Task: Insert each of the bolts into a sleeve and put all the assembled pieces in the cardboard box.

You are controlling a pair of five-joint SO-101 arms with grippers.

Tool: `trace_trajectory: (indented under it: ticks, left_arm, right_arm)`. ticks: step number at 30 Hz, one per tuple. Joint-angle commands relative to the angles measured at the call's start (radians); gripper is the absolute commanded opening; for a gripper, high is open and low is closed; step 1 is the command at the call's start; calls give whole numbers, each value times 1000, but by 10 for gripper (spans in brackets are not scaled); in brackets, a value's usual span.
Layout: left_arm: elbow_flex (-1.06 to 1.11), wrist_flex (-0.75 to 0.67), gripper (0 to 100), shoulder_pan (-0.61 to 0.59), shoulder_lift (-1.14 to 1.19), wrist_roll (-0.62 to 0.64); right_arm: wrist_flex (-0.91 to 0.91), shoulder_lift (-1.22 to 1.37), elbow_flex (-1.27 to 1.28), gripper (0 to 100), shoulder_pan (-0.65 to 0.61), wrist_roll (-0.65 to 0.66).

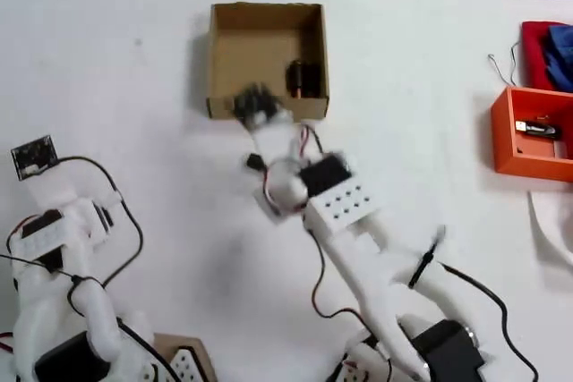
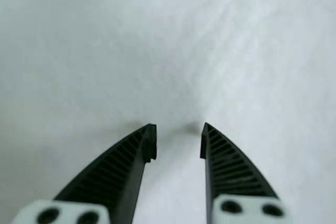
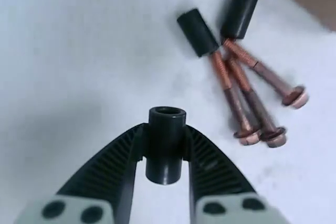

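Sleeve [image 3: 165,156] first: found it standing upright, pinched between the fingers of the right gripper [image 3: 165,129], hollow end turned up toward the wrist camera. Spotted three copper bolts [image 3: 251,98] lying bunched together on the white table [image 3: 63,35] just beyond, shafts crossing, heads pointing away from two more black sleeves [image 3: 198,32]. Looked like each of those was slipped over a bolt's threaded end; couldn't tell about the third bolt's tip. From the high view, caught that same gripper [image 1: 255,106] all blurry right at the near wall of the cardboard box [image 1: 224,51], plus one dark, coppery piece [image 1: 300,78] lying inside by the right-hand wall. Found the left gripper [image 2: 177,142] spread apart over bare table, nothing between its fingers. Also noticed an orange box [image 1: 528,158] well off to the side.
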Motion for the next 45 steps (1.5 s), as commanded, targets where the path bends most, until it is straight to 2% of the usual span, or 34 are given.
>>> trace_trajectory:
  ticks: [1,15,18,23,45]
  left_arm:
    - [-25,-15,162,12,-5,0]
    - [-24,-15,162,12,-5,0]
    - [-24,-15,162,12,-6,0]
    - [-24,-15,162,12,-6,0]
    - [-24,-15,162,12,-6,0]
  right_arm:
    - [-73,33,31,21,8,9]
    - [-62,407,-81,23,13,8]
    - [1,420,-126,29,13,8]
    - [48,426,-152,100,13,9]
    - [76,429,-146,101,15,64]
